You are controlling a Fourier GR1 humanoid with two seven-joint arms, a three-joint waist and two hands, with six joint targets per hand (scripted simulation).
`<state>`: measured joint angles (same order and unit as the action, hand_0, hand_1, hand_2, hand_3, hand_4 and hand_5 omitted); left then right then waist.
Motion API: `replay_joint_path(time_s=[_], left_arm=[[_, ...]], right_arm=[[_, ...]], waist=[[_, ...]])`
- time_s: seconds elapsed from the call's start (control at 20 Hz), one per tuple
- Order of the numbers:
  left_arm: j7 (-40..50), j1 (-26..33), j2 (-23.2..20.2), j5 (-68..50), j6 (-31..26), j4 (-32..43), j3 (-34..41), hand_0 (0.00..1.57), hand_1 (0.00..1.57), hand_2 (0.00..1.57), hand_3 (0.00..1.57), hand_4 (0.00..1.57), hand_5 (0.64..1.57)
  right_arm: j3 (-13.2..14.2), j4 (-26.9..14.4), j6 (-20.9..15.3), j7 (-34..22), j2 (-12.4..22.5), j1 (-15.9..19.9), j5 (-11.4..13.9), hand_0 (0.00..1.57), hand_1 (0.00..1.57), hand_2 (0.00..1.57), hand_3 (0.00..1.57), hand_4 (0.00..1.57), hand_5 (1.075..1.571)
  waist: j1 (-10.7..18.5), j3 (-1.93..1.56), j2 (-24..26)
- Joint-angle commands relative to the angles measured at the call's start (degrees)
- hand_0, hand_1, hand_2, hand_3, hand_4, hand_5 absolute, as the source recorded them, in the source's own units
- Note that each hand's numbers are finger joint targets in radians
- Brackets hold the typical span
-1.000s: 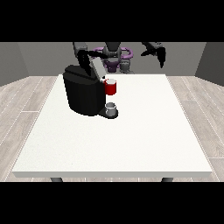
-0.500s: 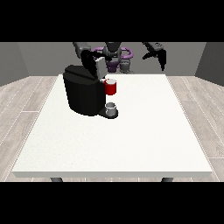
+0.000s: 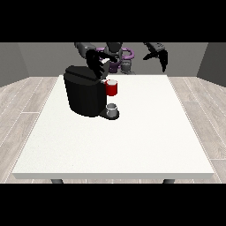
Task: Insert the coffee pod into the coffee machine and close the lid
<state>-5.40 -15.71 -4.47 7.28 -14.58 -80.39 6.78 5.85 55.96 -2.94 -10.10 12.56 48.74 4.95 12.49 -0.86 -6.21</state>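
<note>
Hovering over the coffee machine (image 3: pixel 86 95), the hand at the view's left (image 3: pixel 98 66) sits nearest its lid; finger state seemingly unreadable; pod unseen.

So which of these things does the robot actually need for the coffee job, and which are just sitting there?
Part of the job:
- black coffee machine
- red holder on its front
- robot hand at the view's left, over the machine's top

Just there:
- small grey cup on the machine's base
- white table
- robot hand at the view's right, raised clear of everything
</note>
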Motion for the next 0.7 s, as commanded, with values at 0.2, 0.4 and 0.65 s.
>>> replay_joint_path(time_s=[0.2, 0.4, 0.65], left_arm=[[-0.9, -2.4, 0.5, -0.2, -1.1, 0.5, -1.4, 0.00, 0.00, 0.00, 0.00, 0.39, 1.571], [-1.5, -3.6, 1.7, 0.0, -1.1, 0.3, -2.7, 0.00, 0.00, 0.00, 0.00, 0.44, 1.571], [-1.0, -7.3, 0.1, -0.3, -3.2, 0.1, -3.0, 0.00, 0.00, 0.00, 0.00, 0.42, 1.571]], right_arm=[[-5.0, 3.2, -0.6, 0.4, -2.1, 7.5, 4.5, 0.00, 0.00, 0.00, 0.00, 0.30, 1.571], [-4.0, 4.9, -1.1, -1.0, -0.6, 8.1, 4.8, 0.00, 0.00, 0.00, 0.00, 0.16, 1.571], [-3.7, 8.5, -0.5, -5.6, 1.4, 9.6, 5.3, 0.00, 0.00, 0.00, 0.00, 0.09, 1.571]], waist=[[7.1, 0.92, -1.3], [8.9, 0.85, -4.3], [12.5, 0.84, -6.4]])
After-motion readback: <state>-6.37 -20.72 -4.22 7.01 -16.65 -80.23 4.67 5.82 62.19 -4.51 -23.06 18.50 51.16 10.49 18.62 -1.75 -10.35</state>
